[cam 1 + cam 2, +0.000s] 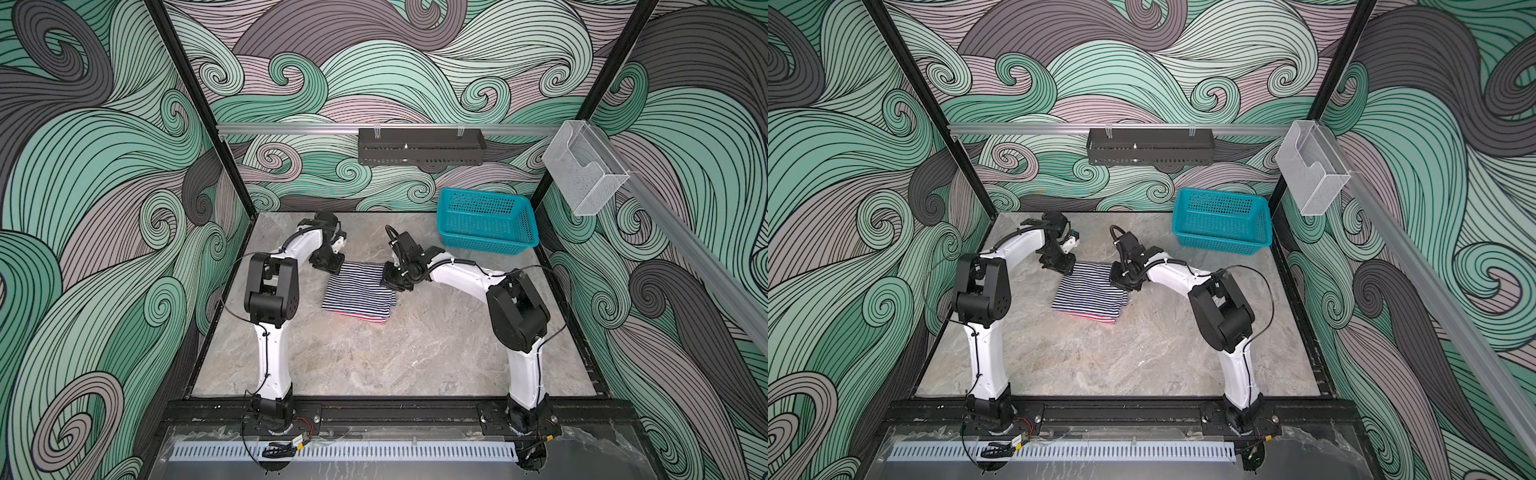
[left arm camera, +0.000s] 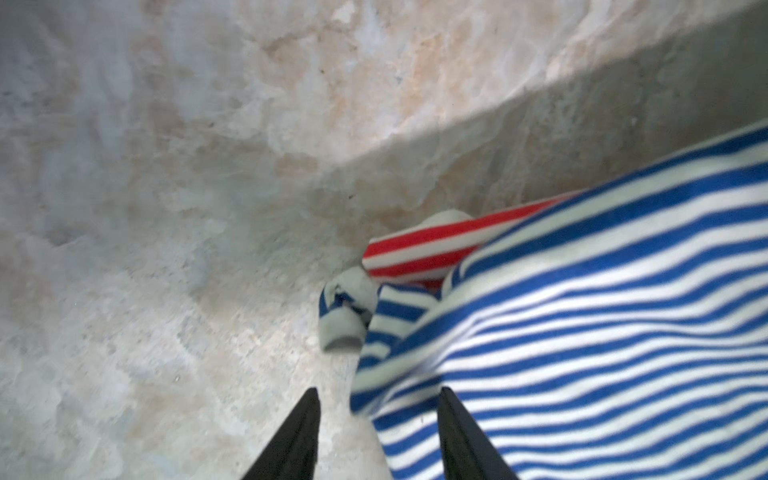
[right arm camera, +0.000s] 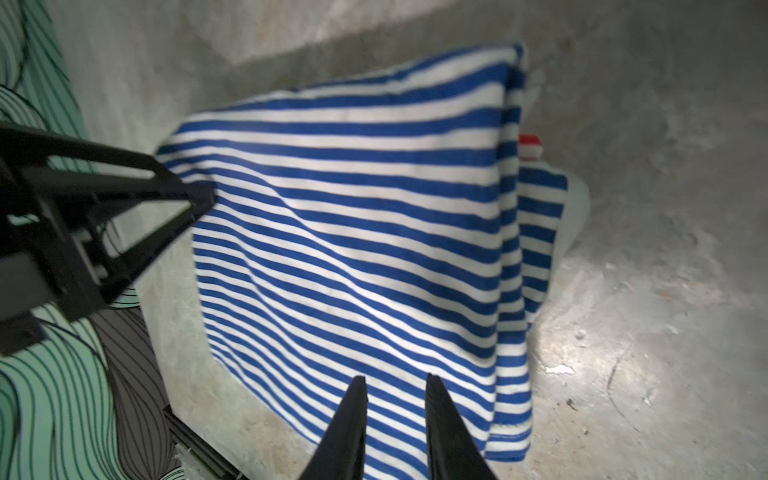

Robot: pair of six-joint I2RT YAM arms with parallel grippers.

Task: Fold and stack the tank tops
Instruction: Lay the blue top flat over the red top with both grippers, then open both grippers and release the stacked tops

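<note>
Two tank tops (image 1: pixel 1088 291) lie stacked near the middle of the surface (image 1: pixel 374 365). The folded navy-and-white top (image 1: pixel 357 291) covers the red-and-white top (image 1: pixel 365 318), which shows only as a strip along the near edge. The left gripper (image 2: pixel 378 395) is at the stack's far left corner, jaws parted, with the navy hem lying between them, seemingly unpinched. The right gripper (image 3: pixel 395 380) is over the far right corner, jaws slightly apart, holding nothing. A teal basket (image 1: pixel 486 220) stands well apart, far right.

Tank tops (image 1: pixel 358 291) in stack (basket (image 1: pixel 482 242) behind)
</note>
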